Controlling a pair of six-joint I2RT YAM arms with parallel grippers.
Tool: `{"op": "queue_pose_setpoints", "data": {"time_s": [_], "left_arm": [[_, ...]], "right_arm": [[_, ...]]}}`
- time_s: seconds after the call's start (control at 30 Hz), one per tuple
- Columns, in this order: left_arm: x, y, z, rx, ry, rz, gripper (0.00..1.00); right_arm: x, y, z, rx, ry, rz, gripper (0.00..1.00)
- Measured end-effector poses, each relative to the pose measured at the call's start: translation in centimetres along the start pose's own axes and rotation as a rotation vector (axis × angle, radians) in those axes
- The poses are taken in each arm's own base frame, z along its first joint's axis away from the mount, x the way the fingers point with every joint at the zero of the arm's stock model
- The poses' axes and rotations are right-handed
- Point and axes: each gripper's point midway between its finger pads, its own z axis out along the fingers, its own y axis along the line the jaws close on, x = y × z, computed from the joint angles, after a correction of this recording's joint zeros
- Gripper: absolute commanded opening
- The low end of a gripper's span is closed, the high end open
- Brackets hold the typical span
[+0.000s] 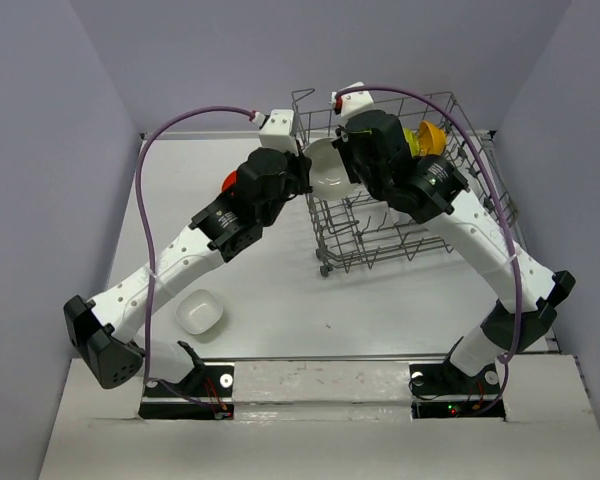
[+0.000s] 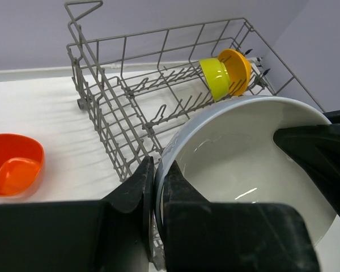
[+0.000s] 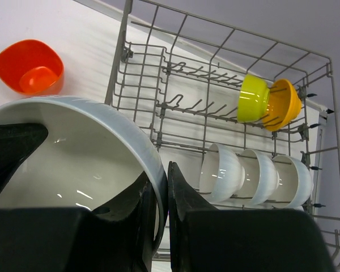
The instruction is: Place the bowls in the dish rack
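A white bowl (image 1: 332,170) (image 2: 243,158) (image 3: 73,153) hangs tilted at the left edge of the grey wire dish rack (image 1: 420,235) (image 2: 119,113) (image 3: 175,113). My left gripper (image 1: 305,172) (image 2: 158,175) is shut on one side of its rim. Pinching the opposite rim, my right gripper (image 1: 352,165) (image 3: 165,187) is shut too. Inside the rack a lime green bowl (image 2: 214,77) (image 3: 254,97) and an orange-yellow bowl (image 1: 430,137) (image 3: 283,105) stand on edge, with three white bowls (image 3: 263,175) in a nearer row.
A red-orange bowl (image 2: 14,164) (image 3: 29,65) sits on the table left of the rack, mostly behind my left arm in the top view. Another white bowl (image 1: 200,312) rests near the left arm's base. Walls close in on both sides.
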Motion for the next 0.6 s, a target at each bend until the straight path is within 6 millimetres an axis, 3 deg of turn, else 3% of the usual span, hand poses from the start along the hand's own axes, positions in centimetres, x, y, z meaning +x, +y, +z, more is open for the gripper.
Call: {"op": "queue_pose_setpoints", "data": {"time_s": [0.37, 0.6], "left_arm": [[-0.11, 0.86, -0.78, -0.042, -0.043, 0.007, 0.0], [-1.08, -0.11, -0.49, -0.033, -0.023, -0.024, 0.0]], "right_arm": [[-0.12, 0.91, 0.21, -0.035, -0.003, 0.023, 0.2], [-0.38, 0.88, 0.06, -0.041, -0.022, 0.044, 0.27]]}}
